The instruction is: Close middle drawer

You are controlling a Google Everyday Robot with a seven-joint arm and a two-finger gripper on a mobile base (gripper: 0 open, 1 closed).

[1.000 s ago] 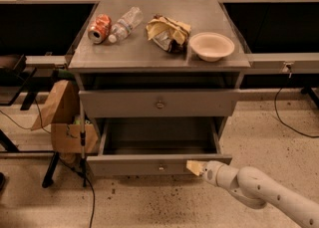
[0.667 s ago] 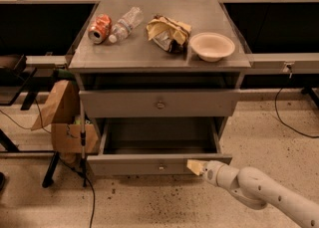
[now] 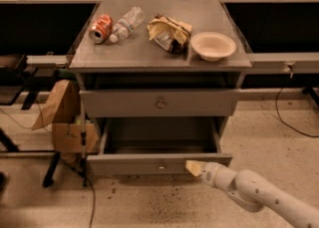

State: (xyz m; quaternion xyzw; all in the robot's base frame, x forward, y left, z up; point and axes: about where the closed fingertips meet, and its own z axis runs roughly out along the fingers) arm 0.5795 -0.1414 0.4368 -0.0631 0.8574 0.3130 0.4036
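Note:
The middle drawer (image 3: 159, 142) is pulled out of the grey cabinet, showing its bare grey floor. Its low front panel (image 3: 124, 164) has a small round knob (image 3: 160, 166) at the centre. My gripper (image 3: 193, 167) comes in from the lower right on a white arm (image 3: 259, 194). Its yellowish tip is against the outer face of the front panel, right of the knob. The drawer above (image 3: 159, 103), with a taller front and a larger knob, stands slightly out from the cabinet.
The cabinet top (image 3: 139, 53) carries a crushed can (image 3: 100, 28), a plastic bottle (image 3: 126, 24), a crumpled bag (image 3: 169, 33) and a white bowl (image 3: 213, 46). A cardboard box (image 3: 62, 117) and stand legs are left of the cabinet. A cable (image 3: 294, 122) lies on the floor at right.

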